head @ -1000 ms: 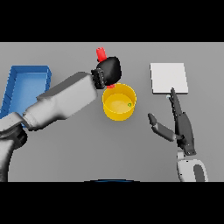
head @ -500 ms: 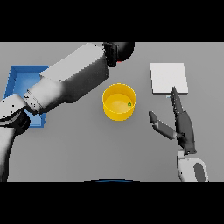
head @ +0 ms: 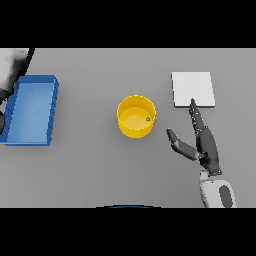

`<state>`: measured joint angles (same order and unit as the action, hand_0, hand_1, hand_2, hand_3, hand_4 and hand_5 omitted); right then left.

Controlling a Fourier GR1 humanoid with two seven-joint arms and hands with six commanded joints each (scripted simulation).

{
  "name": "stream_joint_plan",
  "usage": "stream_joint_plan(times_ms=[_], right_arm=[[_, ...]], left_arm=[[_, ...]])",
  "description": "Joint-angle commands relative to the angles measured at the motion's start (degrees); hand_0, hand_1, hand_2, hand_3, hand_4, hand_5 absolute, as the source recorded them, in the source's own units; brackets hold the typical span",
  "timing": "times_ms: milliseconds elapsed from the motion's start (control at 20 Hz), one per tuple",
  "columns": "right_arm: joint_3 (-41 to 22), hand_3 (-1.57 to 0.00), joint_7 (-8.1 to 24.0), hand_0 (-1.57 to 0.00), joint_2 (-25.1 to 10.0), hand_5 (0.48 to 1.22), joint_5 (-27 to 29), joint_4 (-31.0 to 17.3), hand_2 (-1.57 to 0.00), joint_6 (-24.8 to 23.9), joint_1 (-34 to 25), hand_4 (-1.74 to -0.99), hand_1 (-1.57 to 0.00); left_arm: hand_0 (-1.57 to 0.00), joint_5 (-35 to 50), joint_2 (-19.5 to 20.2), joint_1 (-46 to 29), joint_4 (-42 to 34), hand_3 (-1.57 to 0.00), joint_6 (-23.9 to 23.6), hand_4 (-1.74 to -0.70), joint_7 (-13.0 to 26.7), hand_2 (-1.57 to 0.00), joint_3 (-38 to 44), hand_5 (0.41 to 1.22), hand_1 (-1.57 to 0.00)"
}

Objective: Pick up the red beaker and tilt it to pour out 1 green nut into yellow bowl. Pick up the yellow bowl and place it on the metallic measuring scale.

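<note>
One green nut (head: 148, 119) lies inside the yellow bowl (head: 136, 116), close to the bowl's right inner wall; the bowl stands upright near the middle of the grey surface (head: 100, 170); nothing touches it. The metallic measuring scale (head: 193, 89), a pale square plate, lies flat to the right of the bowl and a little farther back, apart from it. The right robot hand (head: 204, 142) rests low on the right side, between the bowl and the scale's near edge; its fingers are straight and close together, the longest fingertip reaching up to the scale's front edge, the thumb pointing left toward the bowl; it holds nothing. A blue tray (head: 33, 110) sits at the far left of the surface, well apart from the bowl. Only a part of the left arm (head: 12, 65) shows at the upper left corner, beside the tray's back end; the left robot hand and the red beaker are out of view, so their state cannot be told.
</note>
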<state>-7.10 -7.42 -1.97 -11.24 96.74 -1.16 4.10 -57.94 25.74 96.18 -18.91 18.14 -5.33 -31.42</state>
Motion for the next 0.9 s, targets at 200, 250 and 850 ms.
stream_joint_plan(times_ms=[200,250,850], right_arm=[[0.33,0.0,-0.02,0.0,-1.09,0.601,0.21,-0.21,0.0,0.45,-0.97,-1.125,0.0],[0.06,0.0,0.62,0.0,-1.11,0.606,-1.01,-0.83,0.0,-0.23,-1.17,-1.127,0.0],[-0.2,0.0,-0.74,0.0,-2.09,0.673,-0.3,-0.97,0.0,1.32,-0.99,-1.141,0.0]], left_arm=[[-1.57,16.87,7.15,-6.18,6.43,-1.54,-4.07,-1.74,3.81,-1.57,17.27,1.221,-1.57],[-1.57,19.15,8.2,-8.45,6.73,-1.55,-5.44,-1.74,4.67,-1.57,19.2,1.221,-1.57],[-1.57,39.7,7.83,-39.14,-7.93,-1.57,-21.68,-1.74,20.59,-1.57,31.69,1.221,-1.57]])
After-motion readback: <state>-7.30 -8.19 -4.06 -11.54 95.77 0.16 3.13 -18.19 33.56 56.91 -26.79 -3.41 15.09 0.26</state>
